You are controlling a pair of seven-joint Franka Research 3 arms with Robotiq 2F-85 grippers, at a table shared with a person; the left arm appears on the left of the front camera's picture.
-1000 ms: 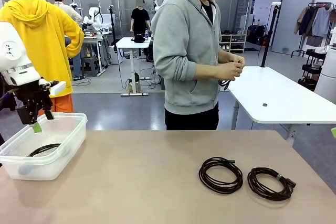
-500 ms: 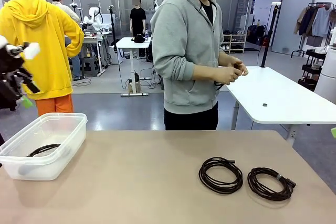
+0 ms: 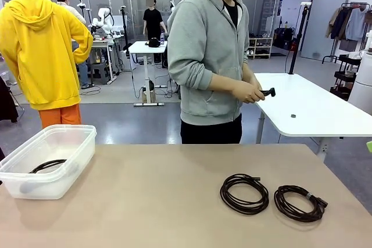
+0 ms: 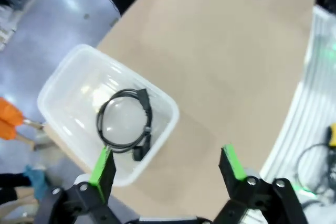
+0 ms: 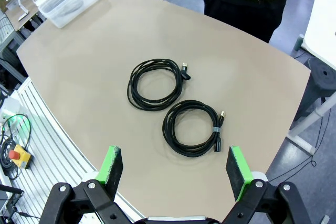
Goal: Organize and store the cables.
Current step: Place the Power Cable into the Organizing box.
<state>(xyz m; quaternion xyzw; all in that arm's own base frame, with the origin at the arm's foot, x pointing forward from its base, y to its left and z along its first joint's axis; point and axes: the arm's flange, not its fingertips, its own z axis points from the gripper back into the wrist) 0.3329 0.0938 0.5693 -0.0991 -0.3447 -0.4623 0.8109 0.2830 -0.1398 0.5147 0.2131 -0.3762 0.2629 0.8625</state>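
Observation:
Two coiled black cables lie side by side on the beige table: one [image 3: 244,193] [image 5: 155,84] nearer the middle, the other [image 3: 299,202] [image 5: 192,127] to its right. A third coiled cable [image 3: 47,165] [image 4: 125,124] rests inside the clear plastic bin [image 3: 81,143] [image 4: 63,82] at the table's left. My left gripper [image 4: 167,165] moves open and high off to the side of the bin, nothing between its fingers. High off to the side of the two loose coils hangs my right gripper [image 5: 175,167], open and empty. The person's hands [image 3: 251,93] hold a small black cable end [image 3: 268,92] at the far side.
A person in a grey hoodie [image 3: 209,50] stands at the table's far edge. A white table [image 3: 308,108] stands behind on the right. The beige tabletop [image 3: 157,201] between bin and coils is bare.
My left arm rose from over the bin and left the front view. The person lowered both hands from chest height and now holds a black cable end out to the right.

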